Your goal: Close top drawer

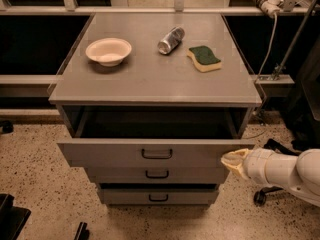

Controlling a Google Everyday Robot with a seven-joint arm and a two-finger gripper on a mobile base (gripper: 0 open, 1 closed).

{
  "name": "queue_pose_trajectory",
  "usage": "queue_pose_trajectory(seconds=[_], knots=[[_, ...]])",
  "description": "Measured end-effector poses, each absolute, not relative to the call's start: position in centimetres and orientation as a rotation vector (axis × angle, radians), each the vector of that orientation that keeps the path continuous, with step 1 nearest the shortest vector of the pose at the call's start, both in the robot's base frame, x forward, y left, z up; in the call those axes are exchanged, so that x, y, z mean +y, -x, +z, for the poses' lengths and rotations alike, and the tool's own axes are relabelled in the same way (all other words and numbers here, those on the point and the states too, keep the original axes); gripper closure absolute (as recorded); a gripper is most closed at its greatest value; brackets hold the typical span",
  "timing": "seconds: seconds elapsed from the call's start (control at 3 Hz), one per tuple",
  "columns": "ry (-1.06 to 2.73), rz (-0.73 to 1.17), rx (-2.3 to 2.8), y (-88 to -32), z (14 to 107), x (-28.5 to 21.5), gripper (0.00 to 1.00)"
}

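No readable text; tool [234, 160] at right end of top drawer [120, 154].

The gripper [231, 160] is at the right front end of the top drawer [110, 153].
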State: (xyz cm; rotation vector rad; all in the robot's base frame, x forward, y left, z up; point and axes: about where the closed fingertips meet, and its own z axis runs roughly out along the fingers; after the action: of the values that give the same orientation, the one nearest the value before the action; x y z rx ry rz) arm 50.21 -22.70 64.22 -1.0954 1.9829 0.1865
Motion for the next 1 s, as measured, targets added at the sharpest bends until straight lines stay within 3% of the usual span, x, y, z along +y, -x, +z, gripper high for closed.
queue_pose_trajectory(seconds=[0.33, 1.0], knots=[[1.095, 0.186, 1.983, -50.2, 64.2, -22.7, 1.00], [1.104, 0.151, 1.919, -55.6, 64.1, -20.4, 1.00]])
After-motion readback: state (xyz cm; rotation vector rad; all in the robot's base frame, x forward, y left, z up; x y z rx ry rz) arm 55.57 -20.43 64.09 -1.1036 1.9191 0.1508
